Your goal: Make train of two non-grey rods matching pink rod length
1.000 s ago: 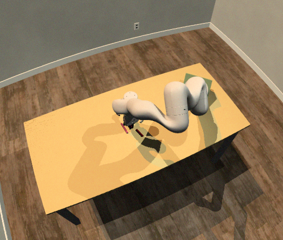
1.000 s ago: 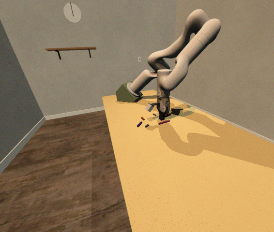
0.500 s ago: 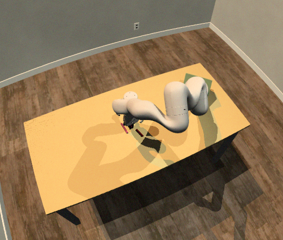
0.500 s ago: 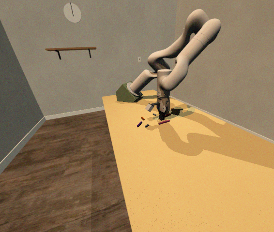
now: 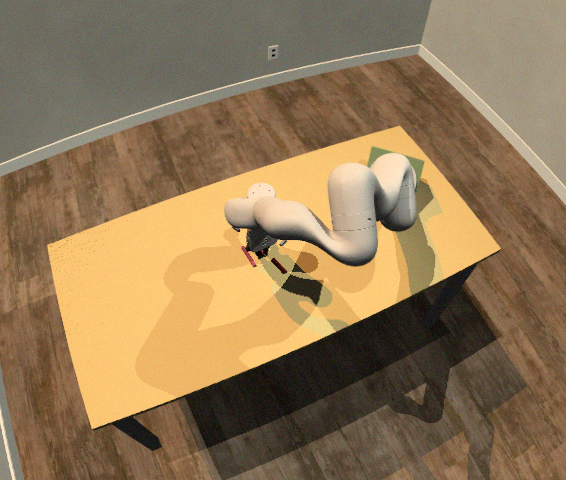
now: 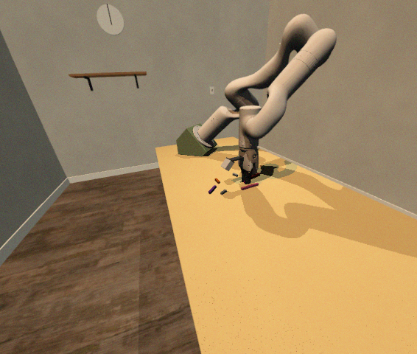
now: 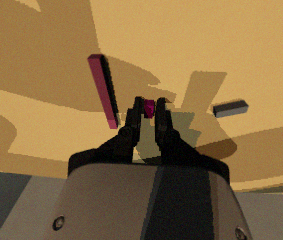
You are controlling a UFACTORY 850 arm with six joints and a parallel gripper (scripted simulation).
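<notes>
— While the arm bends down over the middle of the desk [image 5: 118, 310], what is its gripper [image 7: 149, 103] doing?

— It stands low over the top, released: the fingers are slightly parted, with the magenta rod [image 7: 149, 108] between them and a thin gap on either side.

— And where is the pink rod [image 7: 103, 90]?

— It lies flat just beside the gripper, apart from it, on the side away from the corner with the green base [image 6: 188, 142].

— And the red rod [image 5: 278, 265]?

— That one lies on the gripper's other side, pointing toward it. Whether its end meets the magenta rod cannot be told, since the gripper hides it.

— What about the rest?

— The purple rod [image 6: 212, 189], the orange rod [image 6: 216, 180] and a grey rod [image 7: 230, 108] lie scattered nearer one long edge, a short way from the gripper.
</notes>
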